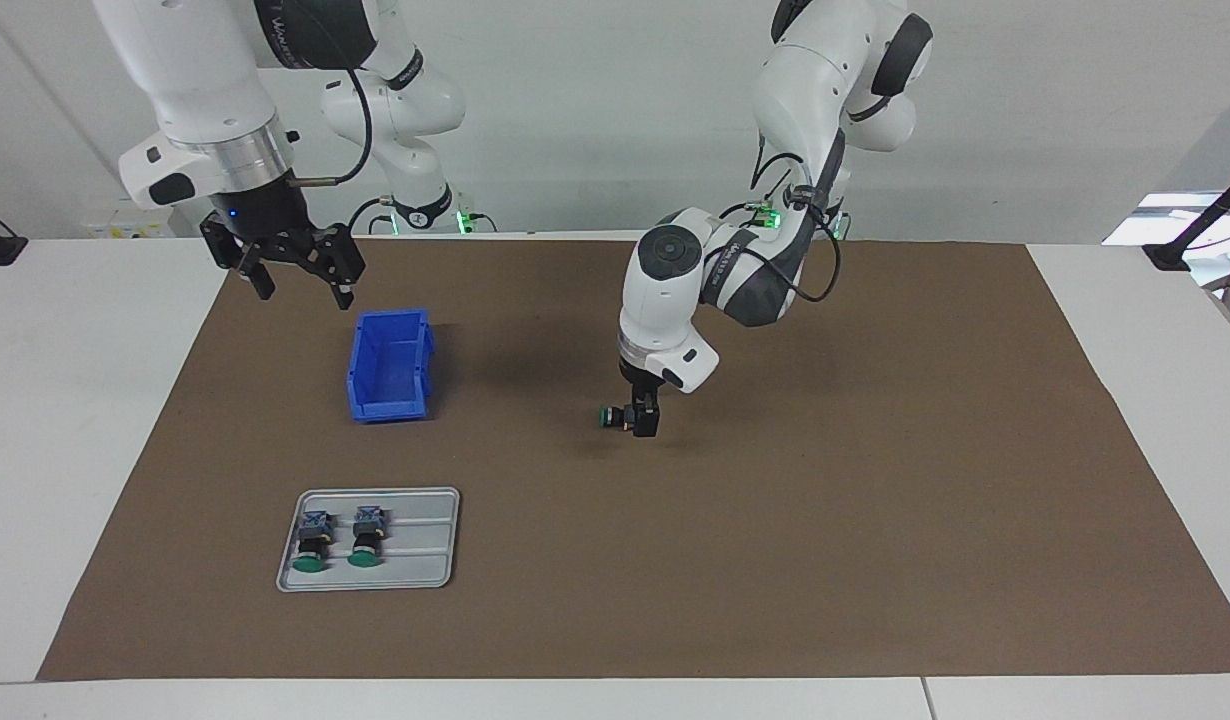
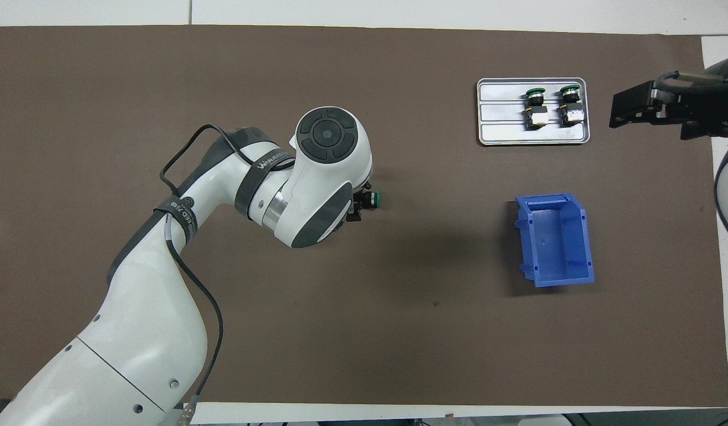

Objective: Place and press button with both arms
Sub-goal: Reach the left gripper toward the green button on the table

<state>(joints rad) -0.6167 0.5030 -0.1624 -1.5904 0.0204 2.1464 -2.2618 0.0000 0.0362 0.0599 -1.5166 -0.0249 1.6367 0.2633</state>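
The left hand (image 1: 643,418) hangs low over the middle of the brown mat (image 1: 875,520) that covers the worktop (image 1: 75,420), its fingers open above a button (image 1: 615,416) that lies on its side with the green cap pointing toward the right arm's end. The facing view shows this hand and the button from the side, the button lying on the mat with a faint shadow beneath. In the overhead view the left arm's white wrist (image 2: 316,195) covers nearly all of the hand, and only the button's green cap (image 2: 373,200) and a bit of black finger show at the wrist's edge.

The right hand (image 1: 300,278) is raised with its fingers spread and holding nothing, over the mat on the far side of the blue bin (image 1: 390,370) from the robots. The facing view gives both of its fingers and the splayed links. The overhead view catches it only as a black block at the frame's edge (image 2: 636,109), seeming to sit beside the tray.

The blue bin stands open on the mat toward the right arm's end; the overhead view looks straight into it and shows nothing inside. Farther from the robots than the bin lies a silver tray (image 1: 425,570) with two more buttons (image 1: 312,540) side by side, green caps pointing away from the robots. The overhead view shows the tray's ribbed floor and the pale contact blocks (image 2: 538,118).
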